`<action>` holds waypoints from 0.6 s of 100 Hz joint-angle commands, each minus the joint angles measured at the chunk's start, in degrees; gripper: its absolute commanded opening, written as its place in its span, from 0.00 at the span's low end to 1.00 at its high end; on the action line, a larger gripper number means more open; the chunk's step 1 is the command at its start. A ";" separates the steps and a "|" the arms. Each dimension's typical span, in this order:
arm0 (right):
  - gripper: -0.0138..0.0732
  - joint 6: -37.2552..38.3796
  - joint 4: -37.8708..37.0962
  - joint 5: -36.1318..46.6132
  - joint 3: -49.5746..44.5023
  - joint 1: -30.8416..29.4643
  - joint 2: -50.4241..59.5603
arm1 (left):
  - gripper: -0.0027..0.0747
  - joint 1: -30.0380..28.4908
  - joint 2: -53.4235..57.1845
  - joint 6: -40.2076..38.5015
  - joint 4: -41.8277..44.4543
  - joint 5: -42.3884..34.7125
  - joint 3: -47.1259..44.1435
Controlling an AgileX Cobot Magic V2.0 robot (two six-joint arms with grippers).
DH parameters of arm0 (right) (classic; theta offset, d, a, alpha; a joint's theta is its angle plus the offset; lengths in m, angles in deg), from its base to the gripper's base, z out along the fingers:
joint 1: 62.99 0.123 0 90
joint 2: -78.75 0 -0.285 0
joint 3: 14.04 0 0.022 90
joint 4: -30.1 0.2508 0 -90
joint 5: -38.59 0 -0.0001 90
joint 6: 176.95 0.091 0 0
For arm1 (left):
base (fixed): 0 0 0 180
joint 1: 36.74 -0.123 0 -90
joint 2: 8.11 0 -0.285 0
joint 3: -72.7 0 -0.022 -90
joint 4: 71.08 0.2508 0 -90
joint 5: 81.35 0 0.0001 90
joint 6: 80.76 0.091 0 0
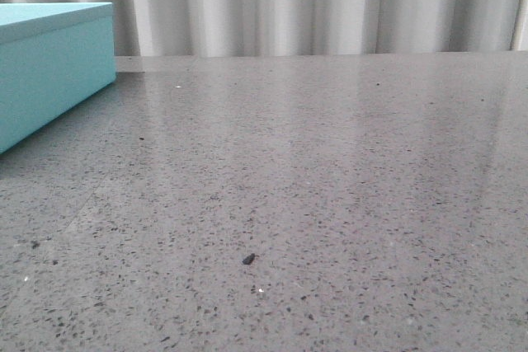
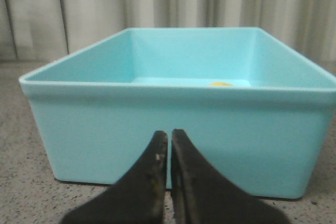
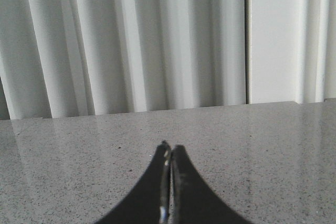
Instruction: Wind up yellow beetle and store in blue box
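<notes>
Small glossy yellow toy beetle (image 2: pixel 220 84): only a sliver of yellow shows over the rim, lying inside the large light turquoise-blue rectangular matte box (image 2: pixel 173 140), toward its far wall. Box open-topped in the left wrist view, standing on the grey speckled stone table (image 1: pixel 313 204) at far left. Left gripper (image 2: pixel 169 142) just before the box's near wall, fingertips together, holding nothing. Right gripper (image 3: pixel 169 150) over bare table, fingertips pressed together, empty. Pale pleated curtain (image 3: pixel 131 40) behind.
</notes>
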 commanded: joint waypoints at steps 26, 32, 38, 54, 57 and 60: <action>0.09 -0.33 -0.78 4.00 1.34 0.06 1.07 | 0.01 3.85 2.94 -1.25 0.96 12.97 -1.62; 0.09 -0.33 -0.78 4.00 1.34 0.06 1.07 | 0.01 3.85 2.94 -1.25 1.60 13.07 -1.62; 0.09 -0.33 -0.78 4.00 1.34 0.06 1.07 | 0.01 3.85 2.94 -1.25 1.71 13.07 -1.62; 0.09 -0.33 -0.78 4.00 1.34 0.06 1.07 | 0.01 3.85 2.94 -1.25 1.07 13.16 -1.62; 0.09 -0.33 -0.78 4.00 1.34 0.06 1.07 | 0.01 3.85 2.94 -1.25 1.07 13.16 -1.51; 0.09 -0.33 -0.78 4.00 1.34 0.06 1.07 | 0.01 3.85 2.94 -1.25 1.07 13.16 -1.51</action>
